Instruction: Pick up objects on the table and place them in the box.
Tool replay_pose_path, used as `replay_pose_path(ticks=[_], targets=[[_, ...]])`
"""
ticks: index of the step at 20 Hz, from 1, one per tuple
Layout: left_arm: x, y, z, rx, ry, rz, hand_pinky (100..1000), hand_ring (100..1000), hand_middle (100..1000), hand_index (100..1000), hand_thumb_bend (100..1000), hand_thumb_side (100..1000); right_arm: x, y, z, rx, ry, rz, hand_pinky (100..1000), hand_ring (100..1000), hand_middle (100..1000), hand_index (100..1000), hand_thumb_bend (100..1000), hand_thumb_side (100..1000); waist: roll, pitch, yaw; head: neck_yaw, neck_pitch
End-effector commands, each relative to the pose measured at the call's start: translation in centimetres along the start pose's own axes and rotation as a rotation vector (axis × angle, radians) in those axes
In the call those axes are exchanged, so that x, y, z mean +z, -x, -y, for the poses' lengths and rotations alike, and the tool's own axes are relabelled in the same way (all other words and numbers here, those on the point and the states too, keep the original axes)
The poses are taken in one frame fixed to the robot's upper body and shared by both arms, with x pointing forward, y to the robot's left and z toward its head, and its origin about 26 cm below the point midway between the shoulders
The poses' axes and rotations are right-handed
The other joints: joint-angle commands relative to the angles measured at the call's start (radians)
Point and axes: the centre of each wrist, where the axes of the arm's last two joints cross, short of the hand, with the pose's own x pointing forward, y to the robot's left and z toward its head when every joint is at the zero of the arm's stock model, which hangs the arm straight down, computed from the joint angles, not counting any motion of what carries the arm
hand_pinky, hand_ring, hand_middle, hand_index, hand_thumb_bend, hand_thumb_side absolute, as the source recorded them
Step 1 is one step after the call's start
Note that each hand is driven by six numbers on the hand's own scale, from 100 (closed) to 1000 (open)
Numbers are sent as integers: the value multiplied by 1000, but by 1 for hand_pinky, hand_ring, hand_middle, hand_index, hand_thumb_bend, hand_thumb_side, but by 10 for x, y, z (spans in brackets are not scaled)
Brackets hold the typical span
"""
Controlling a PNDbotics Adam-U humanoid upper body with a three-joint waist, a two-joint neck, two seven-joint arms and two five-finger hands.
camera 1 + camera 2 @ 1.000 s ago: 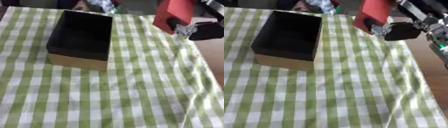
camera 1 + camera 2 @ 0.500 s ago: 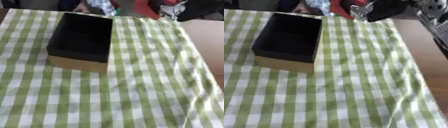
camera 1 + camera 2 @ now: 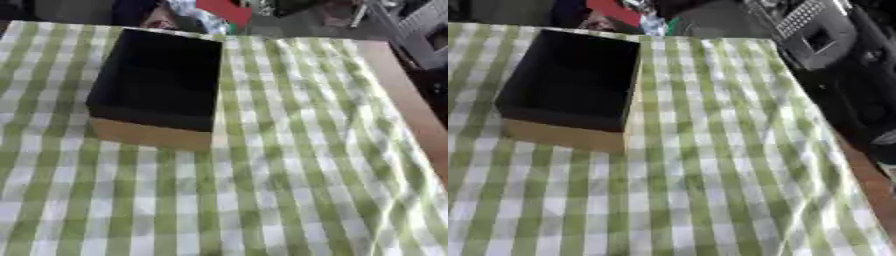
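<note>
An open box [image 3: 157,80] with a black inside and tan sides stands on the green checked cloth, left of the middle; I see nothing inside it. A red object [image 3: 226,10] shows at the top edge, just past the box's far right corner. My right arm [image 3: 824,35], black with a silver-grey part, comes in along the right side and reaches to the top edge. The dark shape of my right wrist [image 3: 293,5] is at the upper right, mostly cut off and blurred. My left hand shows in no view.
The table's bare brown edge [image 3: 411,100] runs down the right side, where the cloth [image 3: 289,165] hangs in folds. A pale blue clear thing [image 3: 651,22] lies beyond the far edge, near the red object.
My right arm has swung the red object from the upper right, over the cloth, to the far edge behind the box. The camera has shifted as well.
</note>
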Motion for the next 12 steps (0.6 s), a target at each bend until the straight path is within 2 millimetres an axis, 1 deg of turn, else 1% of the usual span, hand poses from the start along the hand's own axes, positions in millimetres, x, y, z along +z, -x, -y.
replay_pose_path(ticks=[1,6,9,12], targets=[[-7,-6,3,22,13,33,811,540,675,726,187,754,-17,7,-2,-7,4,-4,712,602,455,732,100,569,-9,-1,6,-23,-10],[-10,-7,6,37,22,41,812,540,676,726,185,755,-42,14,-21,-44,-48,18,714,598,456,729,100,569,-15,8,26,-41,-12],[-11,-7,7,42,24,44,814,540,677,726,184,756,-48,21,-33,-56,-100,15,711,596,457,725,100,565,-21,12,37,-43,-13],[-11,-8,7,42,23,44,814,540,677,726,183,756,-50,30,-43,-73,-155,3,717,596,458,726,100,564,-26,14,42,-38,-9]])
